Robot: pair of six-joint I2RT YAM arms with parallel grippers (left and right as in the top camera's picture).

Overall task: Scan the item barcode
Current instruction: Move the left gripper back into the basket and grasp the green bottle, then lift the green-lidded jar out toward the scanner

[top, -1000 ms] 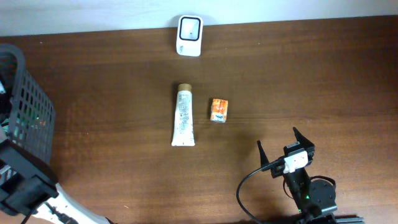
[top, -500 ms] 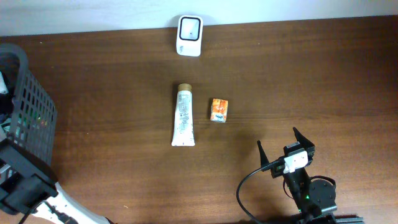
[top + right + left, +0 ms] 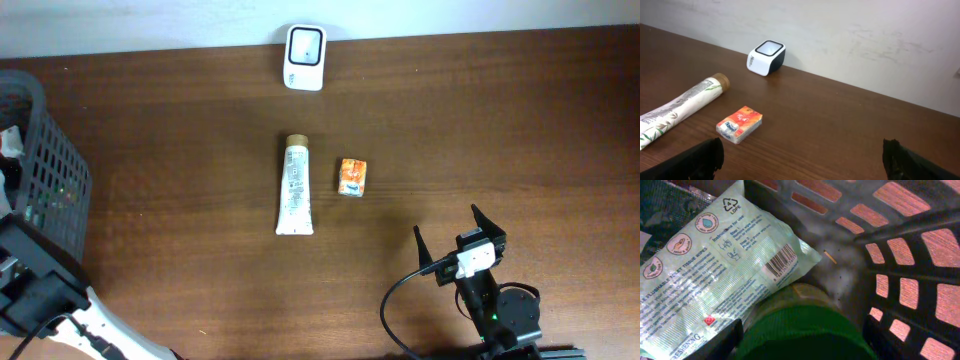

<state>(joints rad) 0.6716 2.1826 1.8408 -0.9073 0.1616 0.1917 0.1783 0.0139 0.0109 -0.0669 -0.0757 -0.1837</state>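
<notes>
The black basket (image 3: 50,165) sits at 9 o'clock on the desk (image 3: 500,130). The left arm (image 3: 38,285) reaches down into it. Inside, a green round thing (image 3: 800,330) sits right between the left jaws. I think this is the item to scan (it is the one the jaws are around). It seems to point away from the jaws toward 12 o'clock. It is so close to the camera that it is a blur, and I cannot tell what it is. I cannot tell if the left jaws are squeezing it or just standing beside it. I only see a bit of each black finger (image 3: 732,337), one at 8 o'clock and one at 4 o'clock.

Next to it, partly hidden by it, lies a pale green pack of wipes (image 3: 715,265). Its long side runs from 8 o'clock up to 1 o'clock, and its barcode (image 3: 780,265) faces up. The pack is cut off on the left side.

The white scanner (image 3: 304,44) stands at 12 o'clock on the desk, well apart from the basket. The left arm is much nearer to the item. The right arm (image 3: 495,305) is at 5 o'clock. The right jaws are wide apart and hold nothing. A long tube (image 3: 295,185) and a small orange pack (image 3: 351,176) lie in the middle, just beside each other. From above, I cannot see into the basket well.
</notes>
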